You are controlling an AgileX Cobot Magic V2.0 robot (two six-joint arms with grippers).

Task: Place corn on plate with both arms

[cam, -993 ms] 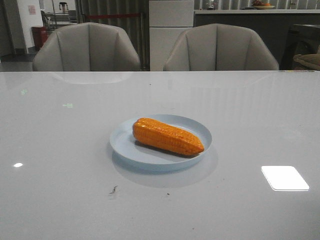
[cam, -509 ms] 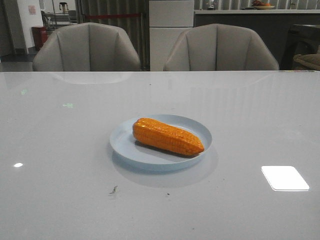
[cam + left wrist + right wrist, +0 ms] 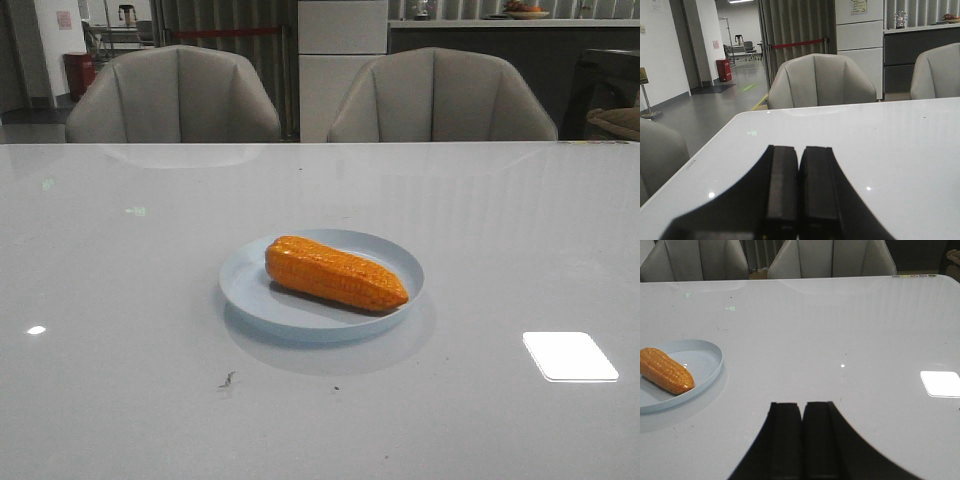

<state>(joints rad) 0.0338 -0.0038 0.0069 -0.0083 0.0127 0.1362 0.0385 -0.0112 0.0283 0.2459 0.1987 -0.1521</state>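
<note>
The orange corn lies on the pale blue plate in the middle of the white table, tapered end toward the right. Both also show in the right wrist view, the corn on the plate. Neither gripper shows in the front view. My left gripper is shut and empty above the table, with no corn or plate in its view. My right gripper is shut and empty, to the right of the plate and apart from it.
Two grey chairs stand behind the table's far edge. A bright light reflection lies on the tabletop at the right. Small dark specks sit in front of the plate.
</note>
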